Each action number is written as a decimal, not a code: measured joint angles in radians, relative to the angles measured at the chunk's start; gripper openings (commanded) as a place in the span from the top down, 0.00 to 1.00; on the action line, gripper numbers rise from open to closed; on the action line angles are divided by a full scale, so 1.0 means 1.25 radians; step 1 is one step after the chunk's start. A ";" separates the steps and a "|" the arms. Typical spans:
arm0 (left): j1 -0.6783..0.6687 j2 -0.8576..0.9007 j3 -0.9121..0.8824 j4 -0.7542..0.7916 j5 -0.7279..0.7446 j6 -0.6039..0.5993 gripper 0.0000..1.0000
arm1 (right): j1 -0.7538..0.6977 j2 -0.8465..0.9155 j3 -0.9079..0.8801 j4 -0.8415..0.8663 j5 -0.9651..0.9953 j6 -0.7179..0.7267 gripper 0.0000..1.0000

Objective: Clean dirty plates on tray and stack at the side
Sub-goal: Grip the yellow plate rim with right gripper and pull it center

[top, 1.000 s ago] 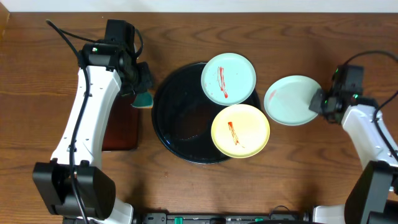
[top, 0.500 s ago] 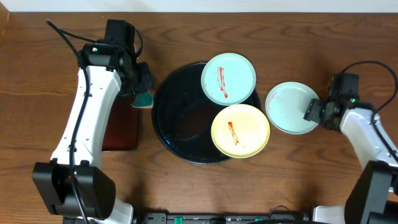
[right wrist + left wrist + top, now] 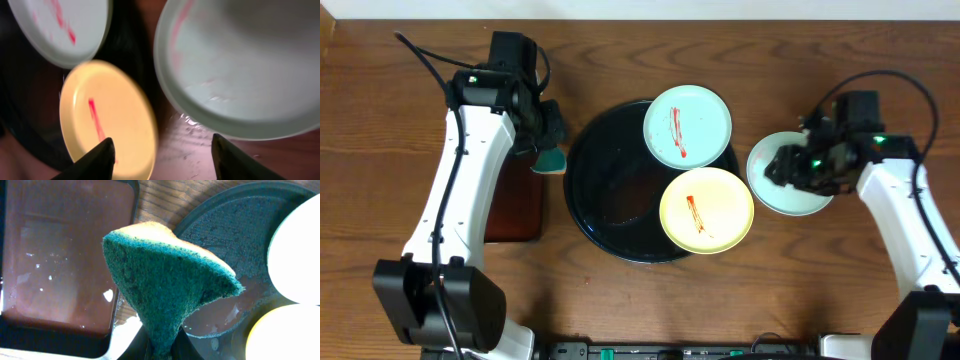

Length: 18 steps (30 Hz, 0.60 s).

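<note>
The black round tray (image 3: 610, 190) carries a pale blue-green plate (image 3: 687, 126) with a red smear at its upper right and a yellow plate (image 3: 707, 210) with a red smear at its lower right. Another pale blue-green plate (image 3: 778, 198) lies flat on the table just right of the tray. My right gripper (image 3: 782, 168) hovers over that plate, open and empty. In the right wrist view the right gripper (image 3: 162, 155) spans the gap between the yellow plate (image 3: 105, 120) and the pale plate (image 3: 240, 65). My left gripper (image 3: 548, 148) is shut on a green sponge (image 3: 165, 275) by the tray's left rim.
A dark rectangular tray (image 3: 515, 205) lies left of the round tray, under the left arm; its wet brown floor (image 3: 65, 255) shows in the left wrist view. Bare wooden table surrounds everything. Cables trail from both arms.
The right gripper opened, let go of the pale blue-green plate beside the tray, and swung left over it. The left arm and sponge have not moved.
</note>
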<state>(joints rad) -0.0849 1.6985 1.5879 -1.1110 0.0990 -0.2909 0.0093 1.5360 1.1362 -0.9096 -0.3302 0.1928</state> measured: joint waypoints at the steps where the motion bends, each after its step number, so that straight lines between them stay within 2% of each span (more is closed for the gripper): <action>1: 0.000 0.002 0.000 0.000 0.000 0.000 0.92 | 0.013 0.002 -0.009 0.000 -0.003 -0.002 0.45; 6: 0.000 0.009 0.000 0.000 0.000 0.000 0.93 | 0.067 0.010 -0.064 0.021 -0.011 -0.008 0.54; 14: 0.000 0.009 0.000 0.000 0.000 0.000 0.93 | 0.099 0.041 -0.131 0.067 -0.009 0.009 0.61; 18: 0.000 0.009 0.000 0.000 0.000 0.000 0.92 | 0.114 0.060 -0.159 0.127 0.002 0.022 0.70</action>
<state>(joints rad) -0.0849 1.7100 1.5879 -1.1114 0.0990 -0.2909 0.1513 1.6115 0.9379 -0.7513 -0.3275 0.2207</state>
